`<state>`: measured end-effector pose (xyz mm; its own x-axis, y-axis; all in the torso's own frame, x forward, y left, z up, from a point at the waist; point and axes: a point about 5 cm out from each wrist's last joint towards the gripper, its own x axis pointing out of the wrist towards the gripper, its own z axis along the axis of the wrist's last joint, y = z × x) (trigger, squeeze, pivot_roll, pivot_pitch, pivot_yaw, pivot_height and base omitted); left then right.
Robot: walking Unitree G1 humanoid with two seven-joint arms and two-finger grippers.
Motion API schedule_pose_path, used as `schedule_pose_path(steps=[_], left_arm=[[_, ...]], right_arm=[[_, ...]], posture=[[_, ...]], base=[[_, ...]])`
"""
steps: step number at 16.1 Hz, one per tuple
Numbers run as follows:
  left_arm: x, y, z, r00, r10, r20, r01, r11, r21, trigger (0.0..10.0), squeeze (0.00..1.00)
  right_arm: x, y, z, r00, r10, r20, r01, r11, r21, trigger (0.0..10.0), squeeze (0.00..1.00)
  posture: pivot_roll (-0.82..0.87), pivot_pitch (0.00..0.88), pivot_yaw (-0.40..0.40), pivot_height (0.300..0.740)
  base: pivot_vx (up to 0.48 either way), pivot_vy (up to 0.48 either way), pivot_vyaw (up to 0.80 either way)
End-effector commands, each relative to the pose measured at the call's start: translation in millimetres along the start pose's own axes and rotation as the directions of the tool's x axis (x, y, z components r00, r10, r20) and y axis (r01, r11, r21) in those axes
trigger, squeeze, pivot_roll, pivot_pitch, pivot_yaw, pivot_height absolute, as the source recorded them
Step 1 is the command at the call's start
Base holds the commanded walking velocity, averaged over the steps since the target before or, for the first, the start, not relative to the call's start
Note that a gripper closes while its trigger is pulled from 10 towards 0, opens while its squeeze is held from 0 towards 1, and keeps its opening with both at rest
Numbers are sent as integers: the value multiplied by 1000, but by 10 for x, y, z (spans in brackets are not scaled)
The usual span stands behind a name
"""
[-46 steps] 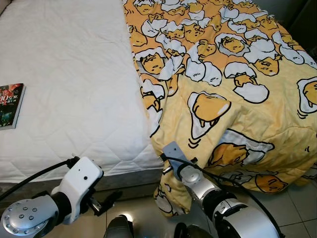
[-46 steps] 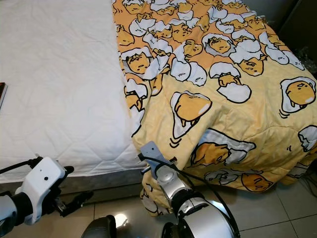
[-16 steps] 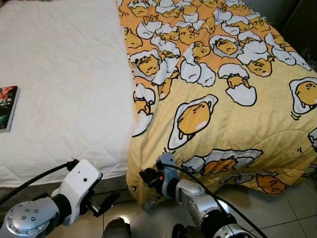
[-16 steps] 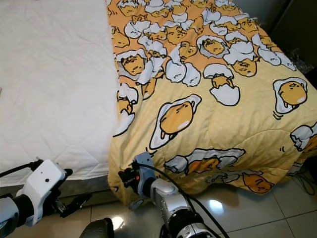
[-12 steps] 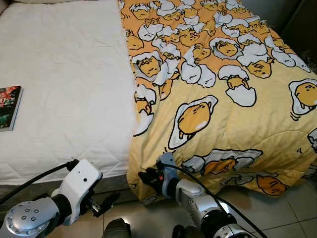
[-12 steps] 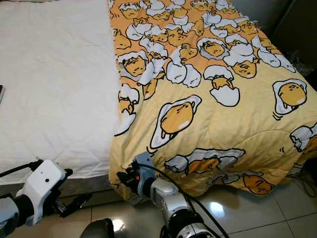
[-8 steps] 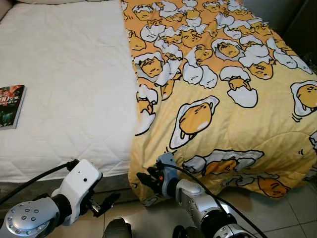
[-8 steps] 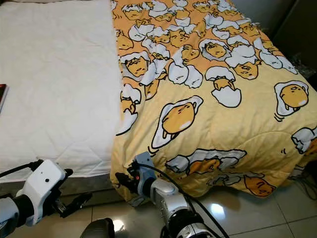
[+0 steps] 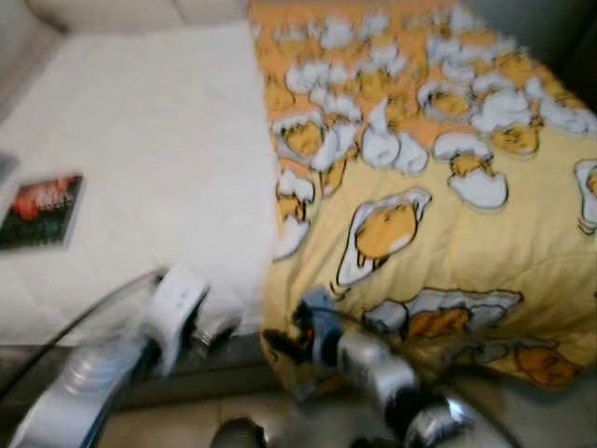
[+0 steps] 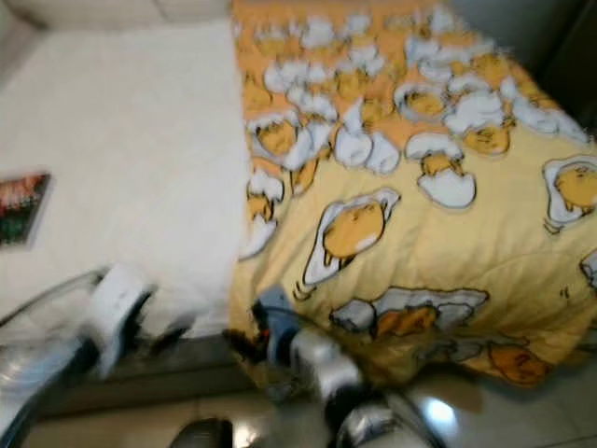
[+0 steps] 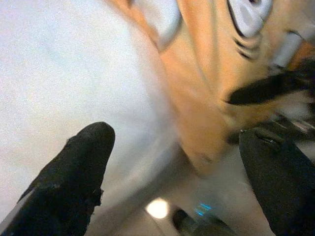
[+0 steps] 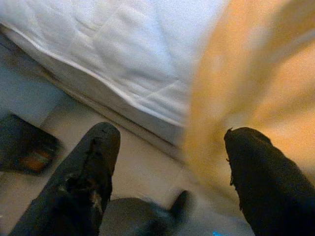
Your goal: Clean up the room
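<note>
Wrist views: both pincers, left (image 11: 177, 167) & right (image 12: 167, 172), spread wide, seemingly empty, near blanket (image 9: 448, 224) edge.

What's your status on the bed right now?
Both grippers open, left at mattress edge, right by blanket corner. Blanket covers the right half. Book lies on mattress.

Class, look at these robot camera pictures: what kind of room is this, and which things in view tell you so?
Most likely a bedroom. A bed with a bare white quilted mattress takes up most of the scene, a yellow cartoon-print blanket drapes over its right side down toward the tiled floor, and a book lies on the mattress.
</note>
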<state>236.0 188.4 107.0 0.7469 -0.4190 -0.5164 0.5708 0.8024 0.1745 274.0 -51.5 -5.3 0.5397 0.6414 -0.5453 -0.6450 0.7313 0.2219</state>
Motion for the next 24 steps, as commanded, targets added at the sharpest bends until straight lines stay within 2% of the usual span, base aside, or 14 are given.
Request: schedule_pose_path(steps=[1,2,3,6,7,10,11,13,15,16,17,18,20,24], left_arm=[[66,-58,-151,997,-43,-58,43,999,12,10000,0],[-72,-51,-281,988,-75,-132,80,996,34,10000,0],[-214,-18,-366,982,-75,-175,84,996,44,10000,0],[-292,70,-437,985,-37,-166,45,998,47,10000,0],[-275,77,-423,989,-16,-145,22,999,37,10000,0],[-80,84,-294,992,123,-12,-124,988,-96,10000,0],[38,83,-273,983,183,6,-181,974,-135,10000,0],[112,93,-227,970,239,38,-229,959,-169,10000,0],[189,87,-141,949,305,82,-277,928,-251,10000,0],[226,55,-129,947,309,90,-277,926,-258,10000,0],[241,36,-124,947,306,93,-274,927,-256,10000,0],[280,21,-90,939,325,112,-288,922,-258,10000,0],[290,50,-25,907,397,140,-343,889,-303,10000,0],[305,75,-35,891,434,136,-384,879,-283,10000,0]], right_arm=[[-99,-191,-156,991,-89,-103,86,996,-40,10000,1000],[-28,-13,-320,977,-77,-200,53,991,-119,10000,1000],[2,87,-400,972,-71,-225,43,991,-127,10000,1000],[9,81,-346,985,-73,-157,61,995,-81,10000,1000],[-15,10,-298,988,-96,-122,88,994,-66,10000,1000],[-292,-485,0,967,-233,107,230,973,32,10000,1000],[-480,-624,95,940,-277,202,270,961,61,10000,1000],[-674,-698,162,887,-362,286,344,932,113,10000,1000],[-947,-804,200,732,-589,343,495,805,327,10000,1000],[-1038,-765,197,695,-626,355,528,779,339,10000,282],[-1070,-735,199,686,-630,364,538,776,329,10000,282],[-1111,-617,242,697,-599,394,532,801,276,10000,0],[-1148,-617,320,708,-576,409,511,817,266,10000,0],[-1106,-554,470,723,-543,426,490,839,236,10000,0]], posture=[[94,0,31,740],[149,0,27,740],[164,0,29,740],[161,0,43,740],[157,0,40,740],[106,0,14,740],[89,0,-11,740],[83,0,-24,740],[60,0,-32,740],[41,0,-32,740],[41,0,-32,740],[9,0,-9,740],[-10,0,12,740],[10,0,10,740]], base=[[0,0,0],[0,0,0],[0,0,0],[0,0,0],[0,0,0],[0,0,0],[0,0,0],[0,0,0],[0,0,0],[0,0,0],[0,0,0],[0,0,0],[0,0,0],[0,0,0]])
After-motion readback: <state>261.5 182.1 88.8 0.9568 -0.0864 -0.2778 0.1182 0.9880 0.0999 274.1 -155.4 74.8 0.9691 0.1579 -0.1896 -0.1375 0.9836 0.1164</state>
